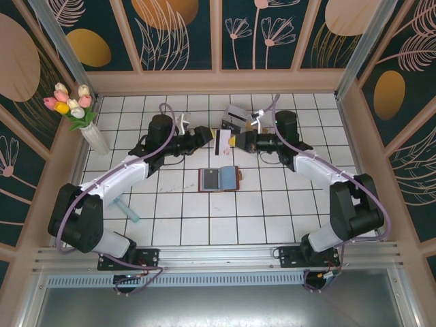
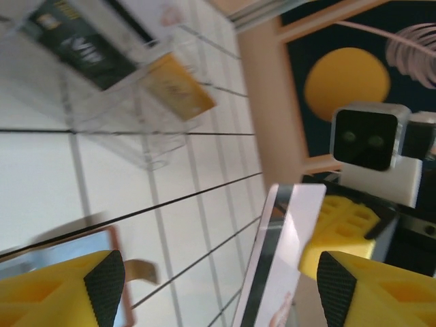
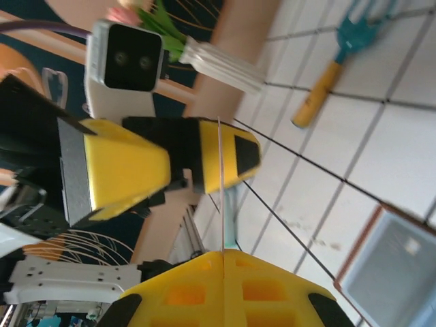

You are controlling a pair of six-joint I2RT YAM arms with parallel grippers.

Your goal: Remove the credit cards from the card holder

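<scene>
A white credit card (image 1: 222, 142) with a dark stripe hangs above the tiles between the two grippers. My right gripper (image 1: 235, 142) is shut on one end of it. In the right wrist view the card (image 3: 221, 191) shows edge-on, rising from the closed right gripper (image 3: 223, 255). My left gripper (image 2: 221, 286) is open, its fingers wide on either side of the card (image 2: 286, 259) without touching it. The reddish-brown card holder (image 1: 219, 178) lies open on the tiles below, blue-grey pockets up. A dark card (image 2: 75, 44) and a yellowish card (image 2: 178, 87) lie in the clear box.
The clear plastic box (image 1: 235, 117) sits just behind the grippers. A vase of tulips (image 1: 92, 133) stands at the left wall. A teal-headed garden fork (image 1: 126, 208) lies by the left arm. Wooden walls close in the tiled floor.
</scene>
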